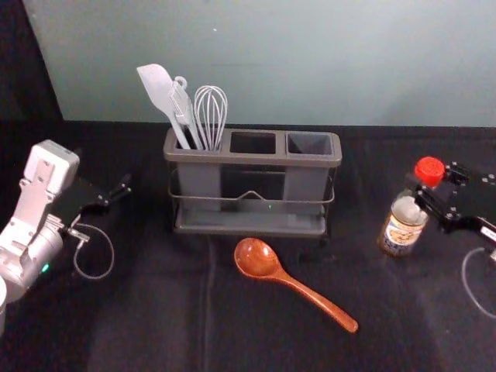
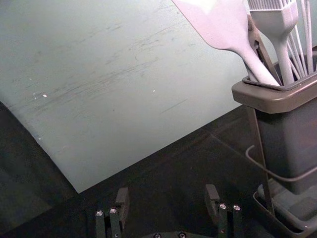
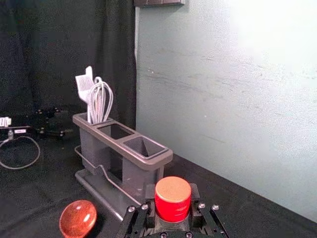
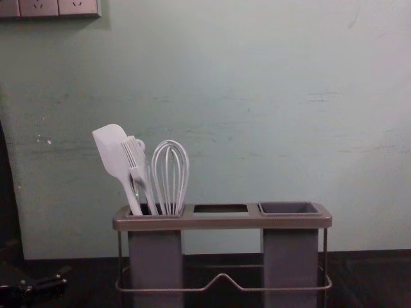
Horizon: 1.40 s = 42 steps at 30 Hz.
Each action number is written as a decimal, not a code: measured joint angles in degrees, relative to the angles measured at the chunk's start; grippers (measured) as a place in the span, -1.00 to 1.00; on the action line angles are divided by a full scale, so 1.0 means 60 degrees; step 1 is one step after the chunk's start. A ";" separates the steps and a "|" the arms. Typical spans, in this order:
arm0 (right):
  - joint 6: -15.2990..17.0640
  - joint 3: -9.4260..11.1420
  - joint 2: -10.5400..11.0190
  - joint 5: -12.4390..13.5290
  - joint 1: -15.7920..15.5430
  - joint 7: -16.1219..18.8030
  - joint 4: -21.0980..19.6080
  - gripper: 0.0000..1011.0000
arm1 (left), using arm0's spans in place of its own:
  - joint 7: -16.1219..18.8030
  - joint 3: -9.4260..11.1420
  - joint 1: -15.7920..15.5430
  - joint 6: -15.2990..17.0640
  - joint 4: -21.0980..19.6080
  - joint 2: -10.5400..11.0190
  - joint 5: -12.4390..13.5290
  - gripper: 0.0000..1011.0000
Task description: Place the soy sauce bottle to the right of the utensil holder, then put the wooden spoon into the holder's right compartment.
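Note:
My right gripper [image 1: 435, 197] is at the right, shut on the neck of the soy sauce bottle [image 1: 403, 225], just below its red cap; the bottle leans. In the right wrist view the cap [image 3: 173, 198] sits between the fingers of my right gripper [image 3: 172, 206]. The utensil holder [image 1: 232, 157] stands left of the bottle, its right compartment [image 1: 310, 144] empty. The wooden spoon [image 1: 259, 260] lies in front of the holder, handle angled toward the front right. Off to the left is my left gripper [image 1: 116, 198]; the left wrist view shows this gripper [image 2: 167, 198] open and holding nothing.
A white spatula [image 4: 112, 153], a brush [image 4: 136, 160] and a whisk [image 4: 170, 173] stand in the holder's left compartment. Behind the holder rises a pale wall [image 1: 271, 62]. Black cloth [image 1: 155, 310] covers the table, with room between holder and bottle.

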 joint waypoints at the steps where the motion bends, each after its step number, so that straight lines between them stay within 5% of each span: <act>1: -0.0001 -0.0116 -0.0133 -0.0071 0.0249 0.0086 0.0207 -0.24 | 0.0000 0.0000 0.0000 0.0000 0.0000 0.0000 0.0000 0.99; 17: 0.0285 -0.1099 -0.1265 -0.1140 0.2433 0.0517 0.2151 -0.24 | 0.0000 0.0000 0.0000 0.0000 0.0000 0.0000 0.0000 0.99; 29: -0.0213 -0.1289 -0.2010 -0.1418 0.3020 0.0615 0.3128 -0.24 | 0.0000 0.0000 0.0000 0.0000 0.0000 -0.0001 0.0000 0.99; 42: -0.0307 -0.1344 -0.2224 -0.1486 0.3151 0.0757 0.3410 -0.24 | 0.0000 0.0000 0.0000 0.0000 0.0000 0.0000 0.0000 0.99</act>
